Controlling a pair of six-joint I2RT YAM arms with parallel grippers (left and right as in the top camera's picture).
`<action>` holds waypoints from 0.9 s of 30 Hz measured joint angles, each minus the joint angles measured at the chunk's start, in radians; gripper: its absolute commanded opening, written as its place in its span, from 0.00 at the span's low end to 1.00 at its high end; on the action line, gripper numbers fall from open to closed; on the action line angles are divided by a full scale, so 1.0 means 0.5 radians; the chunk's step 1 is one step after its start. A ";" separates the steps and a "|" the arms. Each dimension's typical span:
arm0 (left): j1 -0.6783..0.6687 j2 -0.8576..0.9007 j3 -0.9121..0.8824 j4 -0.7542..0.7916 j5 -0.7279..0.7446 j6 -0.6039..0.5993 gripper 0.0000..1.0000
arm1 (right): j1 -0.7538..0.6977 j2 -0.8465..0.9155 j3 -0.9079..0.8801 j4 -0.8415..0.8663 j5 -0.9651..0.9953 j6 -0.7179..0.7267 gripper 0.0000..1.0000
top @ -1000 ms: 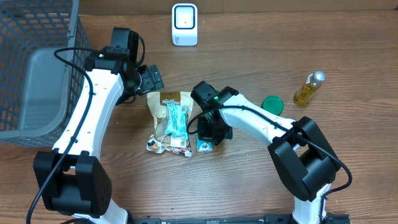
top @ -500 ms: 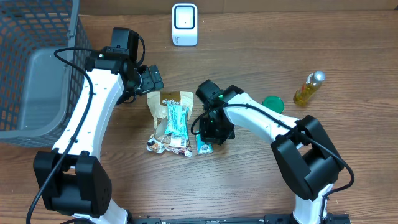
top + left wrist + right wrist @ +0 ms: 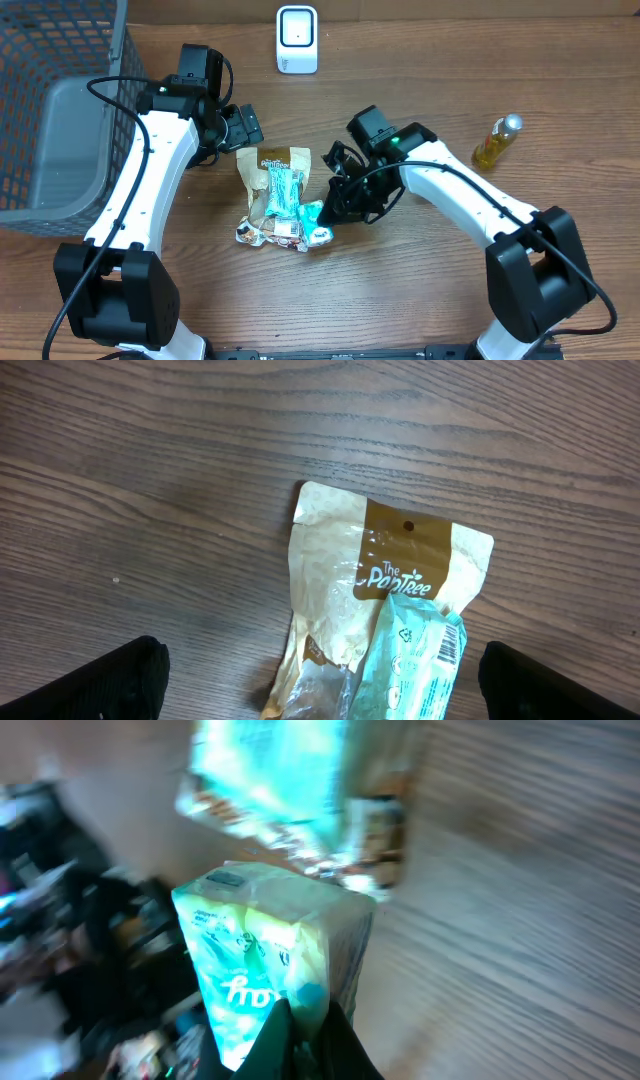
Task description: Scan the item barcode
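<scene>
With my right jaws clamped on the teal packet (image 3: 265, 955) just beside the snack pile (image 3: 275, 195), left jaws wide open and empty, I'd carry it slowly and present its barcode face squarely to the scanner (image 3: 297, 38).

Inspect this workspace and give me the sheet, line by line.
Surface: wooden table, nothing seen on the near part.
Job's things: scanner at the far edge; teal pack held beside the pile.
Clutter: snack pouch with a teal wrapper on it; oil bottle at right.
Claws: left claw open, empty; right claw shut on the teal pack.
Cables: black cable along the left arm.
Surroundings: wire basket at left.
</scene>
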 measured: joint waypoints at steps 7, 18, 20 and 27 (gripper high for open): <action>0.000 0.000 0.000 0.000 0.000 0.001 1.00 | -0.140 0.000 0.000 -0.203 -0.581 -0.482 0.04; 0.000 0.000 0.000 -0.001 0.000 0.000 1.00 | -0.192 0.000 -0.002 -0.626 -1.032 -1.227 0.04; 0.000 0.000 0.000 -0.001 0.000 0.001 1.00 | -0.192 0.000 -0.002 -0.631 -1.051 -1.266 0.04; 0.000 0.000 0.000 -0.001 0.000 0.000 1.00 | -0.192 0.000 -0.002 -0.632 -1.086 -1.315 0.04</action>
